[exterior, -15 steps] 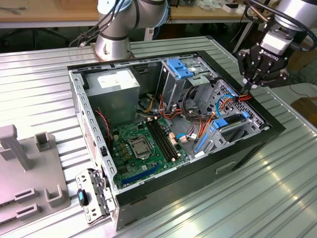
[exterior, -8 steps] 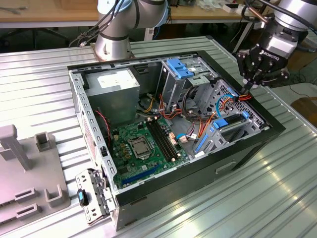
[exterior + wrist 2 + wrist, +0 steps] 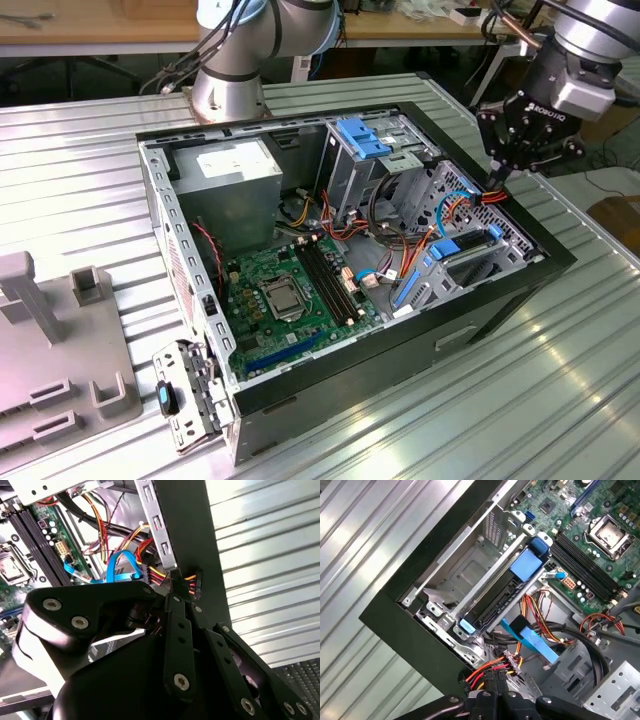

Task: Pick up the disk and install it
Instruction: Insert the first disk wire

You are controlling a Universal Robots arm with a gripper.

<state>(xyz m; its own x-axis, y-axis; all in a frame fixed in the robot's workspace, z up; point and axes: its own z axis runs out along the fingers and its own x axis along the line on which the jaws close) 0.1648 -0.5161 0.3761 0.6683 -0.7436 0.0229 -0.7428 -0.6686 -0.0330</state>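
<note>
The disk (image 3: 495, 599) lies in the drive bay at the case's corner, dark and edge-on, framed by its bright blue carrier bracket (image 3: 526, 563). In the exterior view the disk (image 3: 474, 260) sits low in the case on the exterior view's right. My gripper (image 3: 497, 186) hangs over the case's rim just beyond that bay. In both wrist views the gripper (image 3: 176, 593) (image 3: 496, 682) is shut on a black power connector (image 3: 194, 584) with red, yellow and orange wires (image 3: 487, 670), held above the case edge and apart from the disk.
The open computer case (image 3: 520, 275) stands on a ribbed metal table. Inside are a green motherboard (image 3: 290, 290), a grey power-supply box (image 3: 235, 175), a light-blue latch plate (image 3: 362, 137) and a blue flat cable (image 3: 532, 641). A grey fixture (image 3: 40, 330) stands at the exterior view's left.
</note>
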